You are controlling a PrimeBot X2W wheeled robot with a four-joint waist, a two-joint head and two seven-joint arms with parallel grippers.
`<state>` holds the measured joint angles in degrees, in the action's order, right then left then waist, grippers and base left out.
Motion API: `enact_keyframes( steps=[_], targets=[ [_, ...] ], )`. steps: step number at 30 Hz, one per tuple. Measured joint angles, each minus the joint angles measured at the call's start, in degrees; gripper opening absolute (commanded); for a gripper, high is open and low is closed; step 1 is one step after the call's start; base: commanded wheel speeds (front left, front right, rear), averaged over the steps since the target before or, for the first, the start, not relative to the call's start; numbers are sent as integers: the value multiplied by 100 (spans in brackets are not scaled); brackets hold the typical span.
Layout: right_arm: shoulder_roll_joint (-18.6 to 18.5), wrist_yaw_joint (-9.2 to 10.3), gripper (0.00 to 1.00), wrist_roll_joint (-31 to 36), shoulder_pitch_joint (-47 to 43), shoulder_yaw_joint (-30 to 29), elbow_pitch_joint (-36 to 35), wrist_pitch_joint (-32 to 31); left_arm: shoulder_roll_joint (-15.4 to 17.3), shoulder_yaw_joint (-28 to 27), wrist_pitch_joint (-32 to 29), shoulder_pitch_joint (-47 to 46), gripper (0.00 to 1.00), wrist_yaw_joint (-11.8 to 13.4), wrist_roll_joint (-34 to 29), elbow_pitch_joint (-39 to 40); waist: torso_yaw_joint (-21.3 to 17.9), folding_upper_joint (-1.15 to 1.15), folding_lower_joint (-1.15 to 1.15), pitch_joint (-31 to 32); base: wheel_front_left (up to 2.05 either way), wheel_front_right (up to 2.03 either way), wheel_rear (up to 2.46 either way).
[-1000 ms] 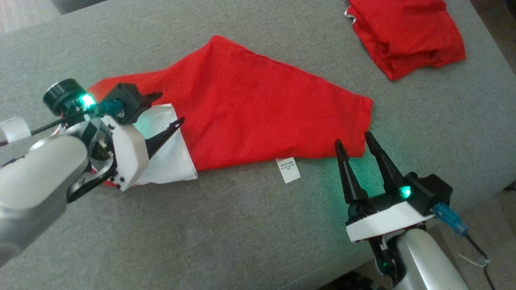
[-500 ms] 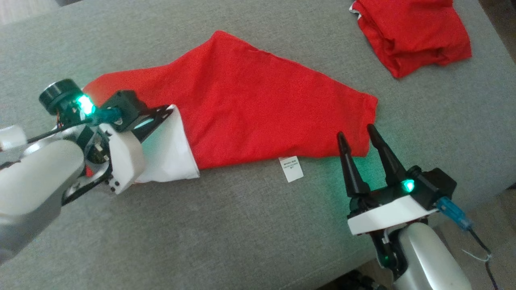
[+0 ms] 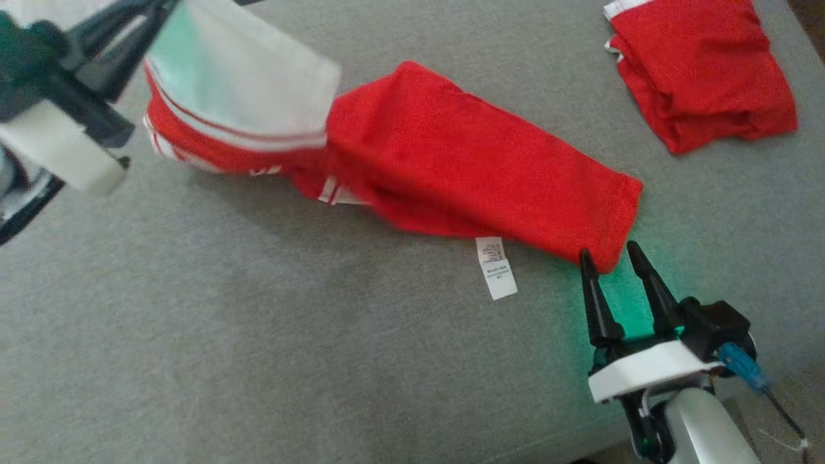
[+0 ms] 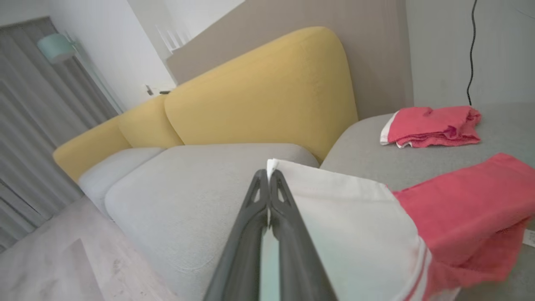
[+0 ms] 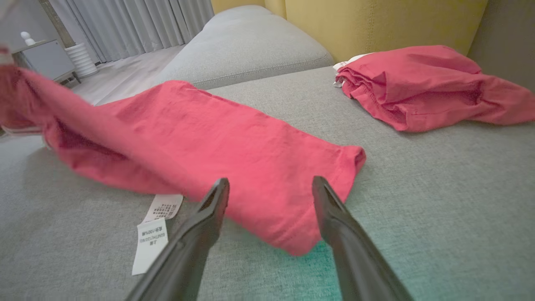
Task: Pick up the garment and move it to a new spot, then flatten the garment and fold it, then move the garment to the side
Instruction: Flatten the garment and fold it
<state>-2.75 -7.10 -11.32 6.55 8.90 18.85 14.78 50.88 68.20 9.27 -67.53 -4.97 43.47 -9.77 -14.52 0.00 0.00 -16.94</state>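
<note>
— What had the left gripper (image 4: 267,180) got?
— Its fingers were pinched tight on the white end (image 3: 245,77) of the red garment (image 3: 464,161), raised off the grey sofa seat (image 3: 258,335). The red part trailed down onto the seat.
— And the right gripper (image 3: 610,252)?
— Spread wide and empty, with its tips either side of the garment's far corner. A care label (image 3: 496,267) lay just beside it. A second red garment (image 3: 702,71) sat bundled well apart, near the yellow backrest (image 4: 259,92).

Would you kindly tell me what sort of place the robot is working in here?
Most likely a home living room: the work surface is a grey sofa with yellow back cushions, and floor-length curtains and a floor lamp stand nearby.
</note>
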Motion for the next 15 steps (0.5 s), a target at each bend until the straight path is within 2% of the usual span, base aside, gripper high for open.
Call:
enact_keyframes(
  steps=[8,15],
  targets=[
    [1,0,100,133,-62,-246,216,0,446,-220,198,114,0,311,192,630,267,0,0,238,0,0,0],
    [1,0,100,456,-131,-170,608,0,493,-204,193,268,0,399,245,849,436,0,0,380,0,0,0]
  ],
)
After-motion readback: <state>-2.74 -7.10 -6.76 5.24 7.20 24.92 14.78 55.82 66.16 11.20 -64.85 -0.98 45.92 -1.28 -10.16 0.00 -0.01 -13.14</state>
